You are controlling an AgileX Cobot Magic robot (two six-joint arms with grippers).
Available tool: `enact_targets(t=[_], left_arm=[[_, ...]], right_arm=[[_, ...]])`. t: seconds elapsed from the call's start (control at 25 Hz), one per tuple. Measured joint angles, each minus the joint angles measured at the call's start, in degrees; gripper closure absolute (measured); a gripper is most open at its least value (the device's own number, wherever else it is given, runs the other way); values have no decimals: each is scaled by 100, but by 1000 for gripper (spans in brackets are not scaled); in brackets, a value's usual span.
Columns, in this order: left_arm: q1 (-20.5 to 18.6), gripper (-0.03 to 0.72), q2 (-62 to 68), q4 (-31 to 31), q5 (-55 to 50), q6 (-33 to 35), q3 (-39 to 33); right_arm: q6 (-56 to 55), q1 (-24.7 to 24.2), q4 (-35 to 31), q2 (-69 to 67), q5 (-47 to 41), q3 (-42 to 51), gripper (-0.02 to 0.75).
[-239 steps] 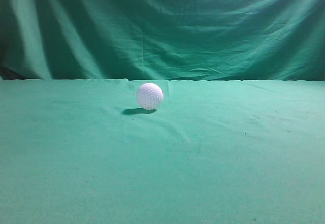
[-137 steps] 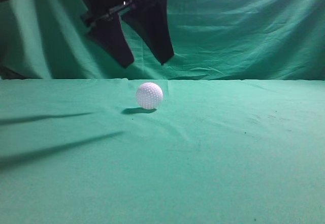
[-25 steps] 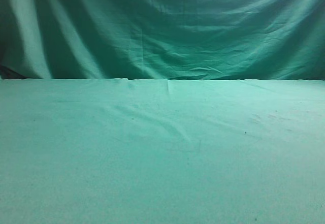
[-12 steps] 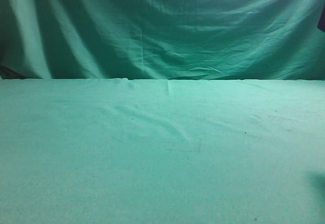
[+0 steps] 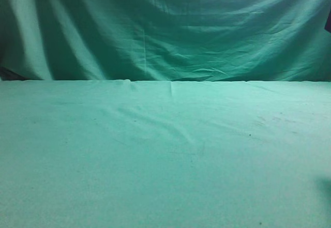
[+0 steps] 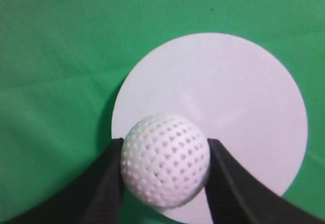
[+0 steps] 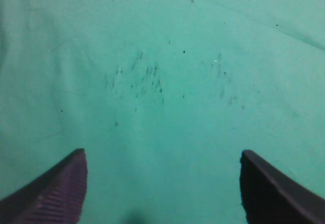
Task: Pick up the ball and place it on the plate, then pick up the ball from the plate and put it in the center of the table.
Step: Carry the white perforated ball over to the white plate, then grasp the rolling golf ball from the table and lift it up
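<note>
Left gripper: clamped on the golf ball, one black finger pressed to each side.
Ball position: held above the near-left part of the white plate, overlapping its rim in the left wrist view; whether it touches the plate cannot be told.
Key relation: the plate's centre lies far and to the right of the ball, so by this reading a short push that way should come before release.
Right gripper: spread wide, nothing between the fingers, hanging over bare, speckled green bench.
Nearer arm: the left, plainly; it holds the ball.
Exterior view: only bench cloth and backdrop, with no ball or plate showing.
Stage: likely the first placing, not yet done.
</note>
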State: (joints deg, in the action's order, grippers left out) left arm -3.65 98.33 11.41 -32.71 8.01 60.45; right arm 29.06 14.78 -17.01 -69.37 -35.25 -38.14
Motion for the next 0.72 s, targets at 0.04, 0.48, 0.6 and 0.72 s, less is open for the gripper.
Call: enact_targets(t=[0.04,0.48,0.6,0.72], left_arm=[[0,385,0,-25,17,0,0],[0,87,0,-1035,-752,-13,871],[0,148,0,-1476,-1393,147,1504],[0,325,0,-2000,-1882,534,1998]], right_arm=[[0,0,0,0,0,0,167],[0,0,-9,0,0,0,167],[0,0,-9,0,-89,-5,167],[0,0,-9,0,-563,-151,209]])
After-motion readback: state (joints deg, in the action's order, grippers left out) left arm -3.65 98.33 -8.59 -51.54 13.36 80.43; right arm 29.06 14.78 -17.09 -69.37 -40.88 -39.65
